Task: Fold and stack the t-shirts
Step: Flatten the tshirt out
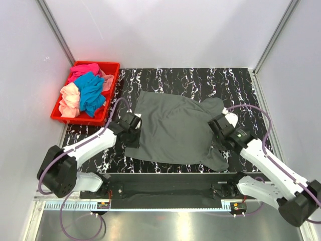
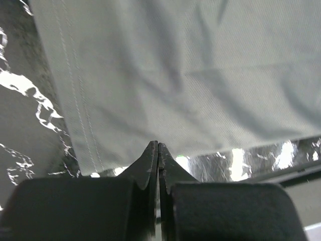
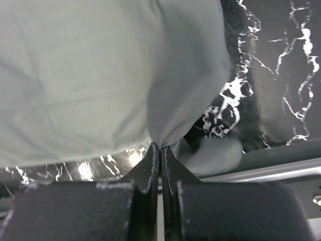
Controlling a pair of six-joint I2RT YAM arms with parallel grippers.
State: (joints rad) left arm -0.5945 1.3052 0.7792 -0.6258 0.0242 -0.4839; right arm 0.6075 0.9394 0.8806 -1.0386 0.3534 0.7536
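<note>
The plain dark grey cloth t-shirt (image 1: 175,128) lies spread on the black marbled table (image 1: 200,80), right of the red plastic crate (image 1: 75,119). The right gripper (image 3: 160,146) pinches a fold of its cloth. The left gripper (image 2: 158,145) is closed at its hem.

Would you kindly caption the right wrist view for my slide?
Right gripper pinching a bunched edge of the dark grey cloth t-shirt on the marbled tabletop.

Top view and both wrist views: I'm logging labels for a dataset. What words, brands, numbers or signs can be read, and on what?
None can be read.
The dark grey t-shirt and the red crate show no print.
The small orange parts at the near edge are too small to read.
</note>
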